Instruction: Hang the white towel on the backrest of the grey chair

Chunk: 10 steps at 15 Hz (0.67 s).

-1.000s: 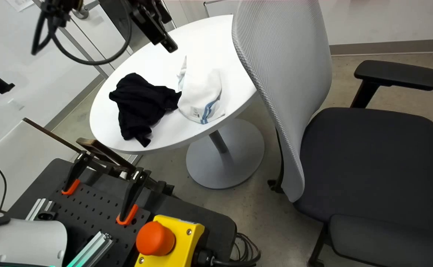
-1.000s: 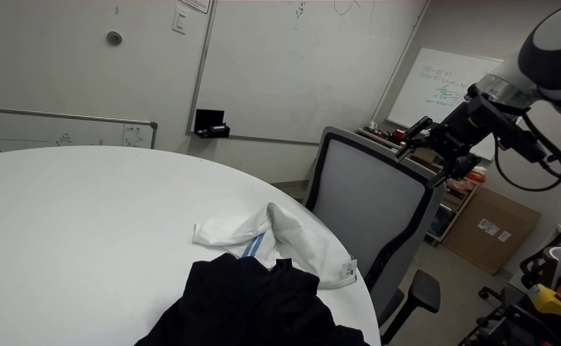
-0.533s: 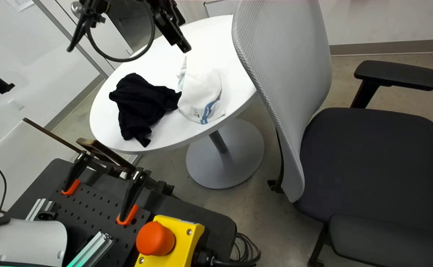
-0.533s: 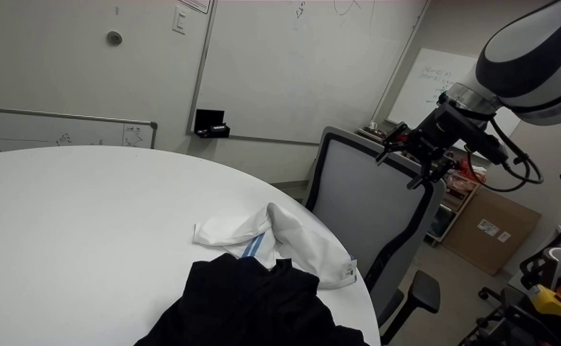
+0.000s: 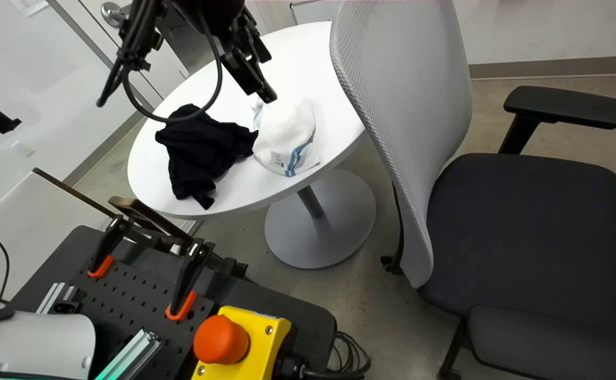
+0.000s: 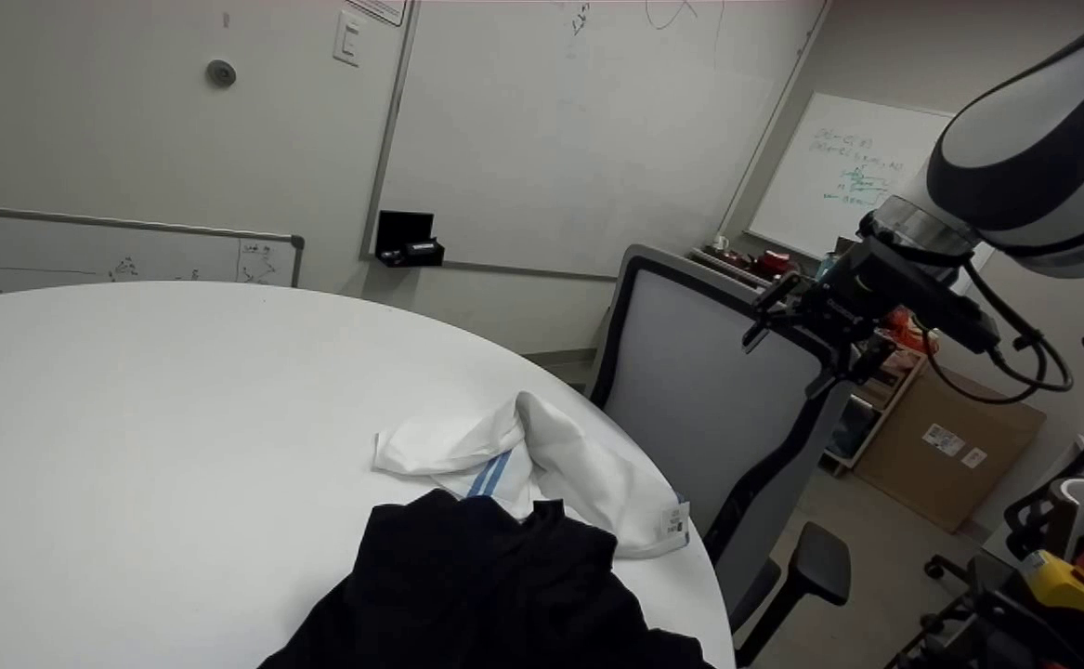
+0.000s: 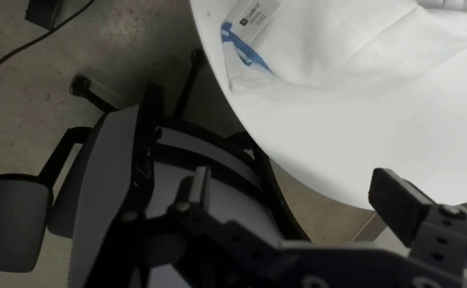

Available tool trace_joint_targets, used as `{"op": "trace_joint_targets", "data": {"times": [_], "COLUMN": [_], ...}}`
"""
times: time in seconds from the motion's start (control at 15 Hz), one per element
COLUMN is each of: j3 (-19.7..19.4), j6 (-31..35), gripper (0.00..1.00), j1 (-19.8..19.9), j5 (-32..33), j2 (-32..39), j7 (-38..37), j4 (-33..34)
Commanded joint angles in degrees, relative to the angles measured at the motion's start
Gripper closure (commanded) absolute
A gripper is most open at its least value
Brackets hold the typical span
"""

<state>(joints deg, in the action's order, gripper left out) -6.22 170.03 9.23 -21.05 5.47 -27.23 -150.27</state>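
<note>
The white towel (image 6: 588,465) is lying crumpled on the round white desk (image 6: 179,418), which is offering an edge but no corners. Its tagged end is resting just beside the edge towards the grey chair (image 5: 498,200); the chair is standing with its backrest (image 6: 709,372) turned to the desk, presumably so that the carry is staying short. A black cloth (image 6: 495,595) is lying beside the towel, farther along the desk's edge, probably playing no part. The gripper (image 7: 293,184) is hovering above the chair-side edge, its fingers (image 7: 199,192) standing apart with nothing between them, which is suiting a pinch on a towel fold, a grasp not yet made. On the towel, a printed tag (image 7: 257,20) is showing a dark square mark and a word seemingly starting with "S"; its smaller lines are blurring beyond reading. The arm (image 6: 1025,149) is bearing letters that are looking like "FR" near the picture's border, while green script on the far whiteboard (image 6: 802,186) is defying reading.
</note>
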Motion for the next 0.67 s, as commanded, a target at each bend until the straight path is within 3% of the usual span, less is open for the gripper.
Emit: {"op": "trace_joint_targets", "data": {"times": [0.0, 0.27, 0.6], "j3": [-1.0, 2.4, 2.1], "j6": [9.8, 19.1, 18.9], "gripper": [0.0, 0.0, 0.0], "j1": [-1.7, -0.7, -4.3], "j5": [-1.9, -4.7, -7.4], "j2": [5.3, 12.8, 21.5], "j7": [-3.8, -7.8, -12.7], "j4": [-0.3, 1.7, 6.6]}}
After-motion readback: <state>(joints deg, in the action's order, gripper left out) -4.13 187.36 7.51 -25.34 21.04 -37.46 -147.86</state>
